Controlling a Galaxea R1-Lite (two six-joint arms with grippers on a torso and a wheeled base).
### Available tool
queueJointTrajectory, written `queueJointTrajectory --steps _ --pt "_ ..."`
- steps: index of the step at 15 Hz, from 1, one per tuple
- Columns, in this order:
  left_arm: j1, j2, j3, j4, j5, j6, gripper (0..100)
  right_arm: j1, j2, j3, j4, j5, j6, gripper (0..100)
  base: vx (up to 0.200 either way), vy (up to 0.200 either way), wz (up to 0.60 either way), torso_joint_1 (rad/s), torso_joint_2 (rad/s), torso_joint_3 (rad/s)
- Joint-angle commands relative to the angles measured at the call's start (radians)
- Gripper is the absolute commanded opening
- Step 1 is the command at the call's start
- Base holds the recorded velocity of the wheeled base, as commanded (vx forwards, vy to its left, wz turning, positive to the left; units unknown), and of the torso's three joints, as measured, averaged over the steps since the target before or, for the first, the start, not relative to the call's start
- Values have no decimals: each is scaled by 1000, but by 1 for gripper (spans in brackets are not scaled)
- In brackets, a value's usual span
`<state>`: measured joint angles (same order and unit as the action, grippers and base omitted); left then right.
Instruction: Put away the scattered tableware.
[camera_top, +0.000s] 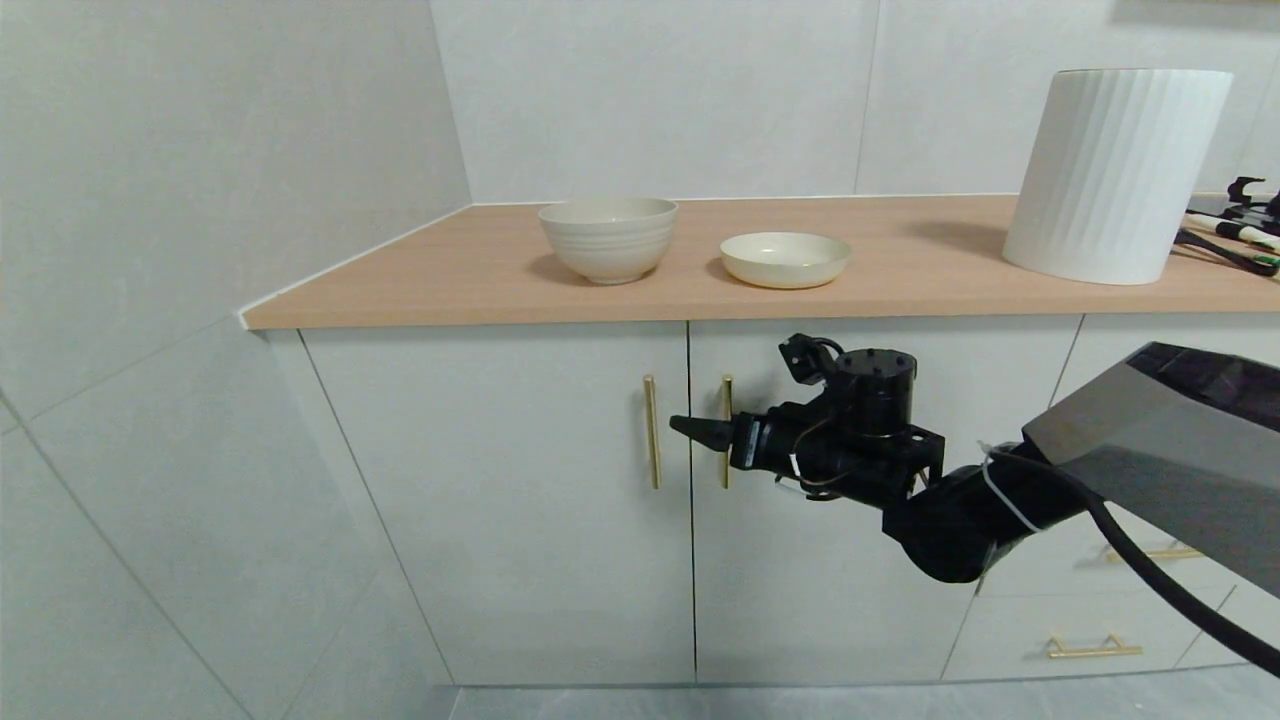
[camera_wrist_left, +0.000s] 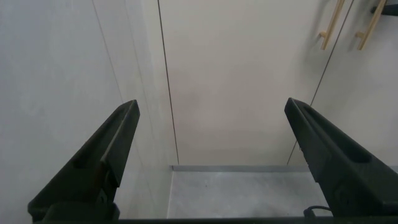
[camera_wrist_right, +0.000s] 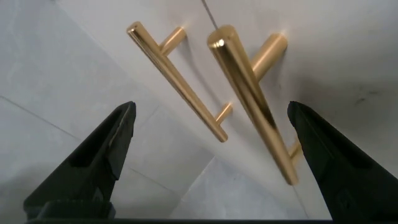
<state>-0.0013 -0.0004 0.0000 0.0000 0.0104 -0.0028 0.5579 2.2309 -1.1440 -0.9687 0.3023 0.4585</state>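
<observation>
One brass cupboard handle (camera_top: 727, 395) sits just ahead of the right end effector (camera_top: 700, 432), jaws wide apart; door-opening seems the current step, so next grip and pull.

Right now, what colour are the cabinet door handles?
The cabinet door handles are shiny gold, clearest in the right wrist view.

Cream bowl (camera_top: 608, 238) with faint ridged bands, pale yellow dish (camera_top: 785, 258), light wood-grain countertop (camera_top: 450, 272), white fluted canister (camera_top: 1115, 175), off-white cabinet doors (camera_top: 500, 500), gold handles (camera_top: 651, 432).
</observation>
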Motion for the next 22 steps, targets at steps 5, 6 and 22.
queueJointTrajectory --steps 5,6,22 --pt "0 0 0 0 0 0 100 27 -19 20 -1 14 71 100 0 0 0 0 0 0" --pt "0 0 0 0 -1 0 100 36 -30 35 -1 27 71 100 0 0 0 0 0 0" --pt "0 0 0 0 0 0 100 47 -468 560 1 339 66 100 0 0 0 0 0 0"
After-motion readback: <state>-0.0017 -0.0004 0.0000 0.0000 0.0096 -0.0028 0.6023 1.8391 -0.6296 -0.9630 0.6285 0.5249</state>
